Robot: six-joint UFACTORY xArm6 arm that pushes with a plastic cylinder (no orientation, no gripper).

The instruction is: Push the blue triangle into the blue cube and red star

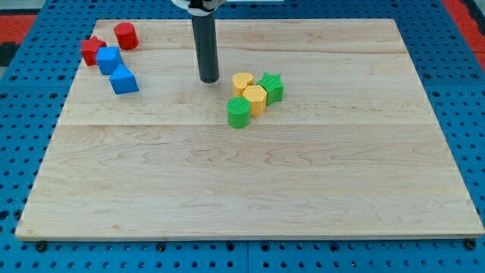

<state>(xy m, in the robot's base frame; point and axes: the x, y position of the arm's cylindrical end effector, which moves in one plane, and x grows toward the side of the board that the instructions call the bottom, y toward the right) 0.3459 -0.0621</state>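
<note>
Blue triangle [123,80] is sitting near the board's [250,189] upper left corner, just below and right of the blue cube [109,60], seemingly touching it or a hair apart; I cannot tell which. Going largest to smallest: the pale wooden board is filling most of the view, with blue pegboard [23,114] showing around it; my rod is standing upright near the top centre, with my tip [209,80] resting on the wood well to the right of the triangle and just left of a central cluster. There are no jaws on this rig, so nothing is opening or closing; the rod is only pushing. The red star [92,50] is lying against the cube's upper left, and a red cylinder [126,36] is sitting just right of it near the top edge. The cluster is holding a yellow heart [242,82], a yellow hexagon [255,99], a green star [271,87] and a green cylinder [239,112]. I am judging the triangle to be light, stiff and slick on the wood, likely to spin if struck off-centre, so contact is wanted on its lower right face, pushing up-left. Open wood is lying between tip and triangle, leaving a clear run, but the left and top edges are sitting close behind the target, so a short, gentle push is looking safest.
</note>
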